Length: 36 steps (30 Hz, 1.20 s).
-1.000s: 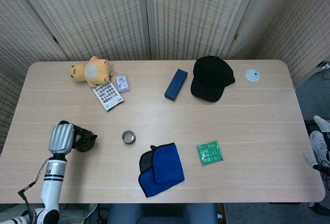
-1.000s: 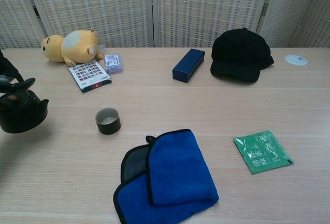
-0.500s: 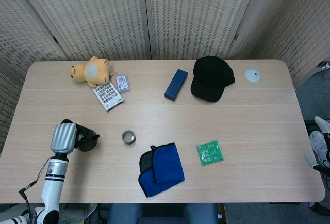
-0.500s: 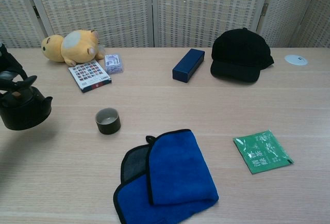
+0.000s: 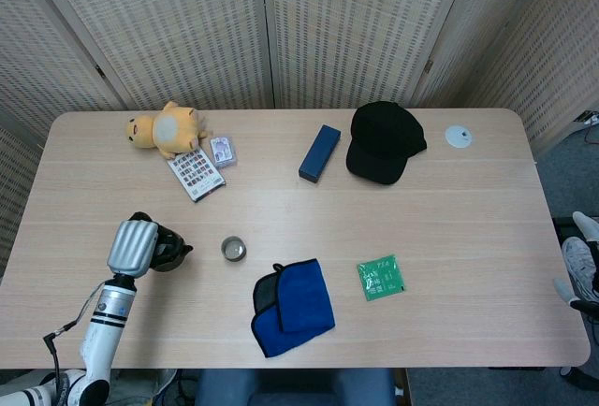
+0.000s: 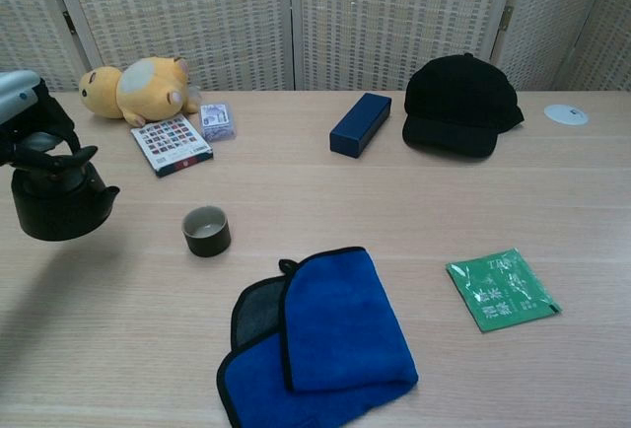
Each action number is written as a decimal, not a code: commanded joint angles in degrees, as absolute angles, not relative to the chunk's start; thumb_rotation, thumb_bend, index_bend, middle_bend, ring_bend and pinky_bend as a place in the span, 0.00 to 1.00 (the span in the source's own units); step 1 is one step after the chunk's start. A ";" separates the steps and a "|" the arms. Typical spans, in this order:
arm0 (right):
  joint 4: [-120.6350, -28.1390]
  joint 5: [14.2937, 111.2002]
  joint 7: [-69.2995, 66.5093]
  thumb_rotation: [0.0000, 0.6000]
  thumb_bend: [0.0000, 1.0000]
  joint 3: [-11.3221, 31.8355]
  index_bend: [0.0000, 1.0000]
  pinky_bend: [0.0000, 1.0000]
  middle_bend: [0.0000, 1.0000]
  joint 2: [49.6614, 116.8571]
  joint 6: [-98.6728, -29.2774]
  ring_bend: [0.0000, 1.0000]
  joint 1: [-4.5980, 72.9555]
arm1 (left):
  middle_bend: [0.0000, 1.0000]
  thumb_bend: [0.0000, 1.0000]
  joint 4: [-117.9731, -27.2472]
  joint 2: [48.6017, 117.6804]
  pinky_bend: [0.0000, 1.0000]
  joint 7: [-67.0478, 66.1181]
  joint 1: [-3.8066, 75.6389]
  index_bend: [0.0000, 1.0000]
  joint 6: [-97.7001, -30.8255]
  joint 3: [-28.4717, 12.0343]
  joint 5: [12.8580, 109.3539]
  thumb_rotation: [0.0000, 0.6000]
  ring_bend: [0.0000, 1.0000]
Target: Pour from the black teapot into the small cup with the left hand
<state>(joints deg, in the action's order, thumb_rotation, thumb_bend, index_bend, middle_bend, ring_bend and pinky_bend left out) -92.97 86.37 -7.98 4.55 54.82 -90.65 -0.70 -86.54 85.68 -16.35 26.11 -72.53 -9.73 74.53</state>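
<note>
My left hand (image 5: 133, 247) (image 6: 22, 117) holds the black teapot (image 5: 168, 249) (image 6: 57, 204) by its top handle, lifted off the table at the left. The pot hangs upright with its spout toward the small cup (image 5: 233, 249) (image 6: 206, 231). The cup stands empty on the table, a short gap to the right of the spout. In the head view the hand's silver back hides most of the pot. My right hand shows only at the right edge of the head view.
A blue cloth (image 5: 293, 306) (image 6: 317, 337) lies just right of and in front of the cup. A green packet (image 5: 382, 277), black cap (image 5: 383, 141), blue box (image 5: 319, 152), card booklet (image 5: 197, 174) and yellow plush toy (image 5: 167, 128) lie further off on the table (image 5: 468, 238).
The left hand has carried the teapot rightward toward the cup and raised it a little. The cup and everything else stayed put.
</note>
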 commanded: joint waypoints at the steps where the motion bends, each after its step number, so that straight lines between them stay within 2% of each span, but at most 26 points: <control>1: -93.03 86.36 -7.93 1.00 0.18 4.59 0.02 0.00 0.15 54.74 -90.69 0.00 -0.71 | 1.00 0.40 -86.98 85.84 0.36 -16.89 26.79 1.00 -71.93 -9.98 74.68 0.80 0.98; 5: -93.23 86.27 -7.81 1.00 0.18 4.69 0.02 0.00 0.15 54.48 -90.67 0.00 -0.70 | 1.00 0.40 -87.51 86.16 0.36 -17.34 27.88 1.00 -70.93 -10.45 74.61 0.71 0.98; 12: -93.80 86.21 -7.46 1.00 0.18 4.91 0.02 0.00 0.15 53.97 -90.85 0.00 -0.69 | 1.00 0.40 -86.93 87.64 0.36 -18.73 30.04 1.00 -69.30 -11.02 74.59 0.71 0.98; 22: -94.07 86.32 -7.29 1.00 0.18 4.92 0.02 0.00 0.15 53.82 -90.75 0.00 -0.60 | 1.00 0.40 -84.53 90.05 0.36 -21.48 32.93 1.00 -67.99 -10.83 75.99 0.84 0.98; 36: -93.82 85.90 -7.51 1.00 0.18 4.86 0.02 0.00 0.15 53.82 -91.09 0.00 -1.09 | 1.00 0.40 -81.56 92.11 0.36 -23.96 34.89 1.00 -67.51 -9.96 77.28 0.85 0.98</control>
